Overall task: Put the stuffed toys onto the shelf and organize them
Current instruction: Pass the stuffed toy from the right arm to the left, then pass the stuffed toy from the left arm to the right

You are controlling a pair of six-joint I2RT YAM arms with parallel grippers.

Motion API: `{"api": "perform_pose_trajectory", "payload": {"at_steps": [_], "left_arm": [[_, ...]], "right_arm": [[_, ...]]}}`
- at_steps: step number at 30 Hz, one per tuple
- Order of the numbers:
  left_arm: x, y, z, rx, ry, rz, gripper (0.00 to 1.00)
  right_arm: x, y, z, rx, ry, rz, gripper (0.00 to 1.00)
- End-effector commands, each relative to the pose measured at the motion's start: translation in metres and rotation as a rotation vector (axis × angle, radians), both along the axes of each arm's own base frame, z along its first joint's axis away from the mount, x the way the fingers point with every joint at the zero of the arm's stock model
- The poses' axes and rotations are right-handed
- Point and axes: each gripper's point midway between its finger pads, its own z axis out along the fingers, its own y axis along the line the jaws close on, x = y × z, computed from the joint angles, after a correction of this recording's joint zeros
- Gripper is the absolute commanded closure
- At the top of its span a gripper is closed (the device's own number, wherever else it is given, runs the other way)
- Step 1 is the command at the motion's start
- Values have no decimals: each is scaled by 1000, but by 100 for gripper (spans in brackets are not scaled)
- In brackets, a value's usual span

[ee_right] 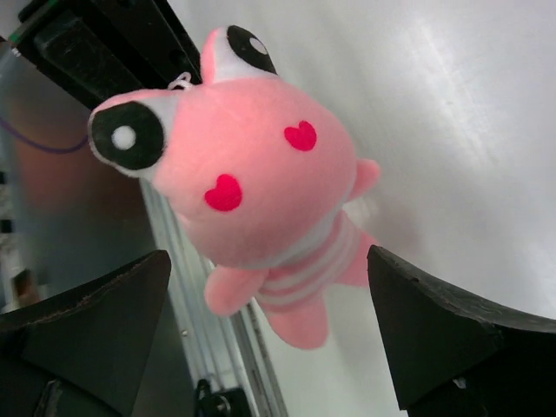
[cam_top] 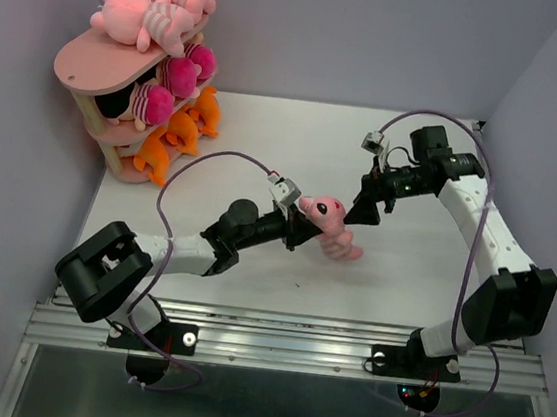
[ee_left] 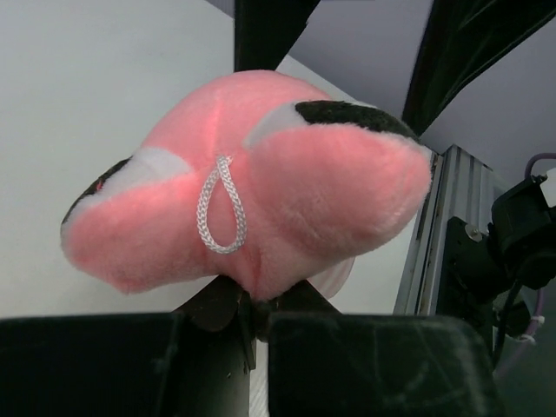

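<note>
Pink striped toy: axis diagonal, face toward right pincer.

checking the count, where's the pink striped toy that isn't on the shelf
In the top view, mid-table, the pink striped toy is gripped by the left tool, with the open right tool just to its right.

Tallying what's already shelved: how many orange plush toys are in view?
3 orange toys, all on the shelf's bottom tier in a row: nearest the arms, middle, farthest. Others may be hidden under the upper boards.
</note>
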Motion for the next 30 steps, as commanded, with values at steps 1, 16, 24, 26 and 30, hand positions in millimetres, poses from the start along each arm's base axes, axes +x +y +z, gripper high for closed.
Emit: {"api": "perform_pose_trajectory", "payload": {"at_steps": [1,16,24,26,30], "left_arm": [[-13,11,-7,6,171,-66,100],[-15,-3,11,42,380,-96,100],[-16,-4,15,29,400,-98,100],[-16,-3,17,24,399,-98,100],[-14,1,22,9,391,-70,80]], "right_arm": [[36,-14,41,-84,-336,-135,0],[23,44,11,-286,-461,-14,6],[21,59,-11,-312,-413,7,36],[20,61,-15,-310,-398,10,58],[14,65,-13,-277,-379,25,83]]}}
